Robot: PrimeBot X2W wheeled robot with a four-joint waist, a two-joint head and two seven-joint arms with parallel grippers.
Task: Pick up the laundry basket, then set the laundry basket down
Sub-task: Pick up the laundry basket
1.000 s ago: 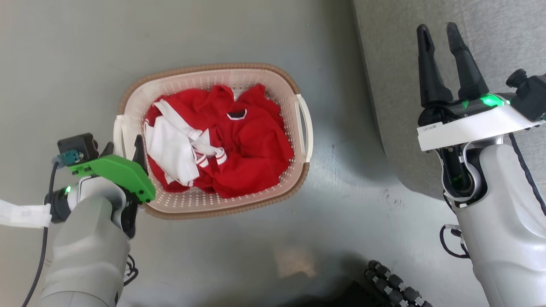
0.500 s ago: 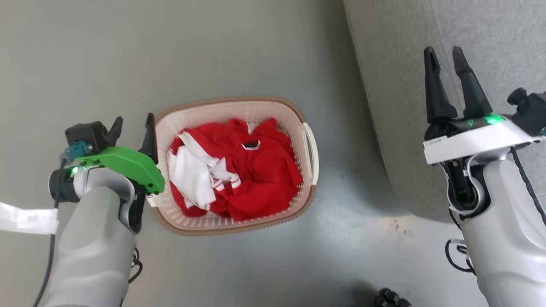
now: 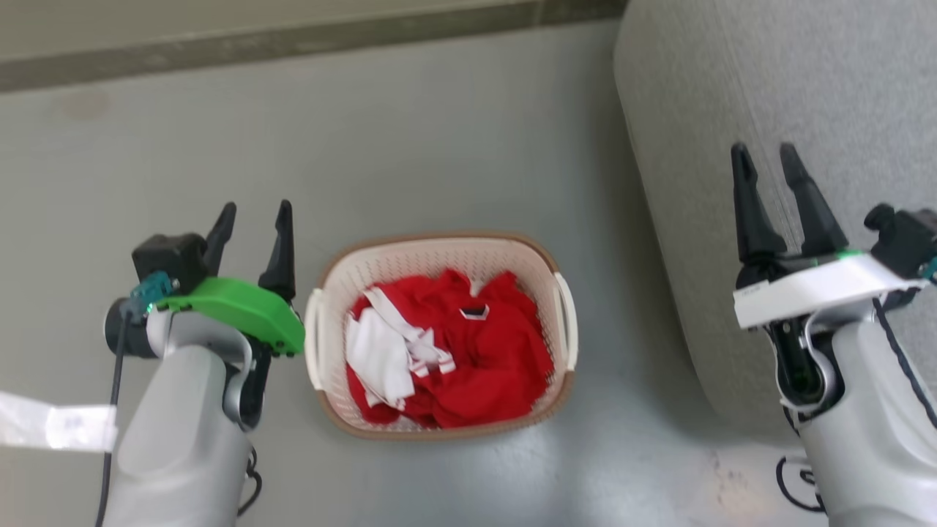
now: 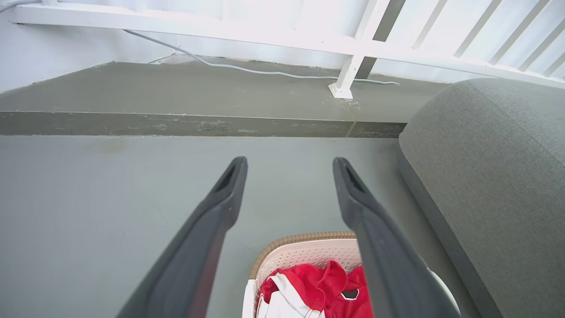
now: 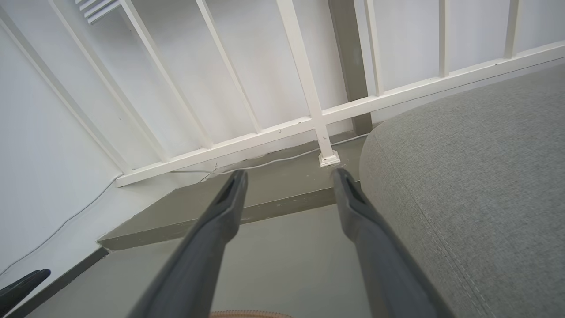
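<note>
Grey sofa (image 3: 768, 110) at right. The laundry basket (image 3: 439, 240) stands upright on the floor (image 3: 439, 132), holding red and white clothes (image 3: 498, 359). Left pincer (image 3: 252, 208) near the basket, right pincer (image 3: 765, 150) over the sofa, both parted and empty. Risk: a stray left-arm sweep could snag a handle and tip the basket.

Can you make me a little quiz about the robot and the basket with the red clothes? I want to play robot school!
1. True or false: the left gripper is shut on the laundry basket.
2. What lies in the laundry basket? A) red and white clothes B) blue towels C) nothing
3. Fill the gap: in the head view, the ___ gripper shows against the grey cushion.

Key:
1. False. It is open, beside the basket and apart from it.
2. A.
3. Right: the right gripper.
</note>
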